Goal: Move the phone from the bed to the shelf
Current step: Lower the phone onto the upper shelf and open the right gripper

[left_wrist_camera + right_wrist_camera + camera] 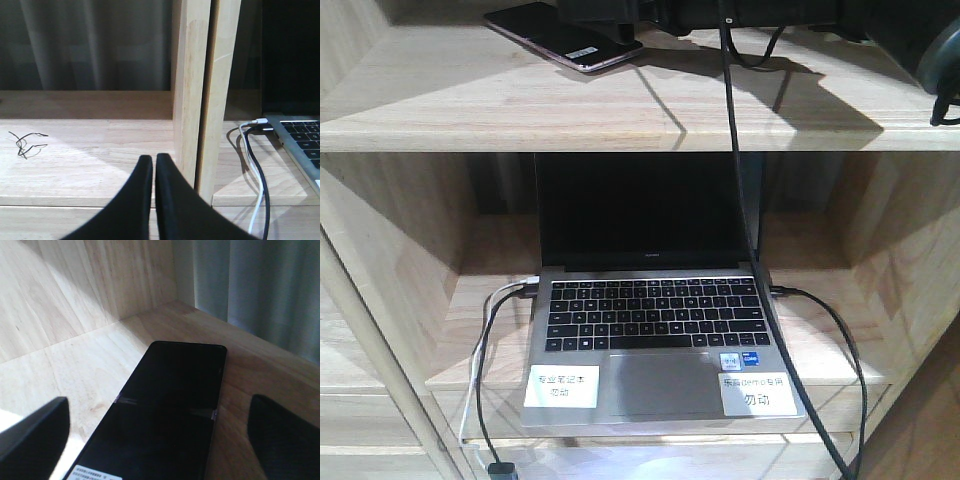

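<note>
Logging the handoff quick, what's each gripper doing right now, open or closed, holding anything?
Left gripper: closed, empty.
Right gripper: open, jaws either side of the thin glossy black rectangular phone, which lies on the pale wooden shelf.

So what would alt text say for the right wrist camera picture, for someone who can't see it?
A glossy black phone lies flat on a pale wooden shelf, between the two spread black fingers of the robot's open right hand, which do not touch it. A white sticker shows at the phone's near end, and a grey curtain hangs behind.
</note>
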